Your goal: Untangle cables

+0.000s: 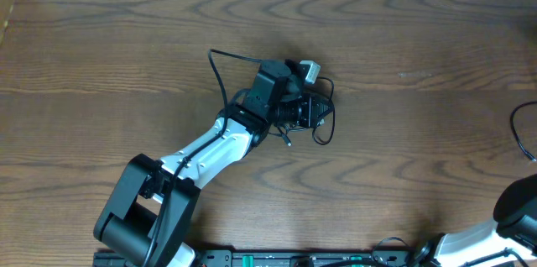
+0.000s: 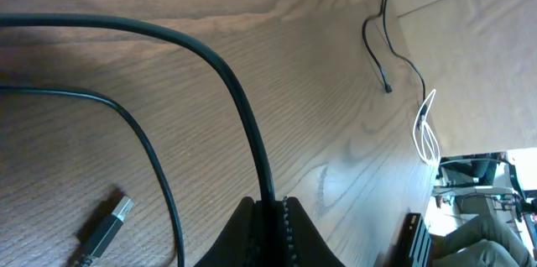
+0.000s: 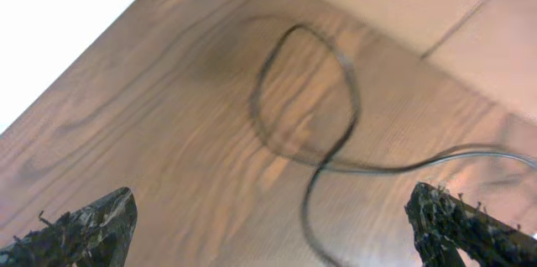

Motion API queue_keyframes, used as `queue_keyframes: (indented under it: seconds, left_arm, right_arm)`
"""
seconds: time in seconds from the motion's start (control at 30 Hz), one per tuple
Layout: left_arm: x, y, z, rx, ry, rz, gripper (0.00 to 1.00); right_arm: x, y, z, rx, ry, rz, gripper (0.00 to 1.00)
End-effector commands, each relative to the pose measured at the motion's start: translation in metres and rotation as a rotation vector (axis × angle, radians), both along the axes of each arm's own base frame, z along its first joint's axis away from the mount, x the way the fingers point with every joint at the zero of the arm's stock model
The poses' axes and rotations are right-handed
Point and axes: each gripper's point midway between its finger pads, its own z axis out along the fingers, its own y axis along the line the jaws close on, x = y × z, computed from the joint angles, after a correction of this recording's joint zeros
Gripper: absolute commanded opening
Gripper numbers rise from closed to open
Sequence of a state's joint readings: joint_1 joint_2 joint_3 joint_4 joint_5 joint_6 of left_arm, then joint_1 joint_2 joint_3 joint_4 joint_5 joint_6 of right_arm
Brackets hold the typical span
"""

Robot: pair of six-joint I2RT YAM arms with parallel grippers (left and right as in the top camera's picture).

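Observation:
My left gripper (image 1: pixel 309 113) is at the table's middle, shut on a black cable (image 2: pixel 239 99) that runs up from between its fingers (image 2: pixel 273 217). A thinner black cable (image 2: pixel 143 137) lies beside it, with a USB plug (image 2: pixel 105 229) at the lower left. In the overhead view black cable loops (image 1: pixel 324 133) lie round the gripper, and the silver-grey wrist camera is mounted on it. Far off in the left wrist view lie another black cable (image 2: pixel 388 49) and a white one (image 2: pixel 426 128). My right gripper (image 3: pixel 271 190) is open and empty above a looped black cable (image 3: pixel 323 107).
The right arm (image 1: pixel 520 208) sits at the bottom right corner, with a black cable loop (image 1: pixel 516 128) at the table's right edge. The left arm (image 1: pixel 201 158) stretches diagonally from the bottom left. A pale surface borders the table in both wrist views.

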State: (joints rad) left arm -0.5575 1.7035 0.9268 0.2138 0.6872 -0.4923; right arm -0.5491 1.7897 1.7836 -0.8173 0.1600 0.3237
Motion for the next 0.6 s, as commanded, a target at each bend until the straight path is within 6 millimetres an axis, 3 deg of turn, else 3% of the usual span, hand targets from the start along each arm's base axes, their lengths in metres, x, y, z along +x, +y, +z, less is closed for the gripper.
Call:
queue_keyframes:
  seconds: [0.0, 0.17, 0.27, 0.43, 0.57]
  left_arm:
    - [-0.003, -0.002, 0.011, -0.012, -0.054, -0.044, 0.08]
    - [-0.006, -0.003, 0.012, -0.019, -0.046, -0.056, 0.08]
    - [-0.008, -0.005, 0.016, -0.038, -0.050, -0.074, 0.08]
    - [-0.011, -0.013, 0.044, -0.127, -0.121, -0.131, 0.08]
    - [-0.010, -0.015, 0.079, -0.196, -0.196, -0.128, 0.08]
  right_arm:
    - [0.023, 0.050, -0.009, 0.139, -0.030, 0.177, 0.99]
    - [0.047, 0.122, -0.008, 0.192, -0.044, 0.591, 0.99]
    - [0.047, 0.156, -0.009, 0.257, -0.048, 0.726, 0.99]
    - [0.041, 0.194, -0.006, 0.364, -0.084, 0.883, 0.99]
    - [0.034, 0.198, -0.009, 0.400, -0.063, 0.886, 0.99]
